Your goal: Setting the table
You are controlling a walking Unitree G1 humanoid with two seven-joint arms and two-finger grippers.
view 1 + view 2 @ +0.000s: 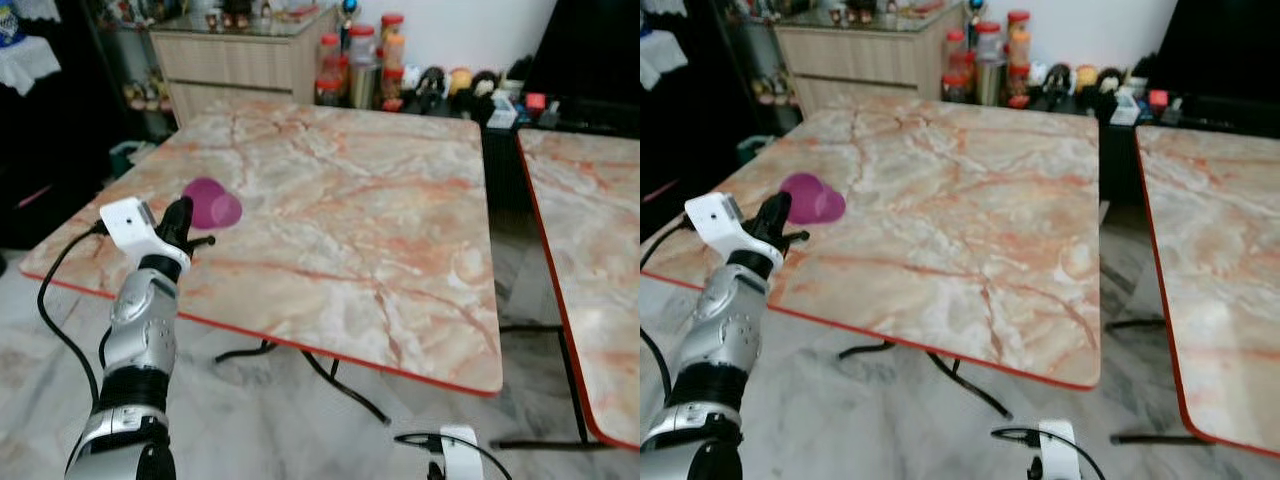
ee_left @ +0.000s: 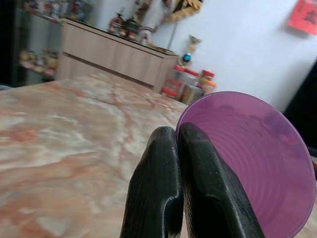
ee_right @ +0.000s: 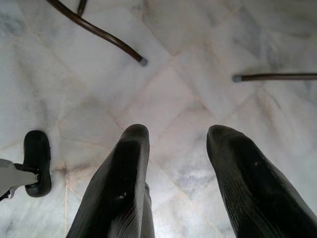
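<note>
We see our left gripper [image 1: 180,215] raised over the near left part of a marble-patterned table [image 1: 380,230], its two black fingers [image 2: 163,188] pressed together on the rim of a translucent purple bowl [image 1: 212,203]. The bowl is held off the tabletop, tilted up on edge rather than lying flat. In the left wrist view its ridged, concave face is turned back toward the gripper and its round rim stands nearly upright beyond the fingertips. Behind the table stand a wooden cabinet [image 1: 240,55] and a row of jars [image 1: 355,65] against the wall. A second marble table [image 1: 590,260] sits just to the right. Our right gripper [image 3: 176,163] hangs low over the pale marble floor [image 3: 173,89], fingers spread apart and holding nothing, with dark metal table legs [image 3: 99,32] nearby.
</note>
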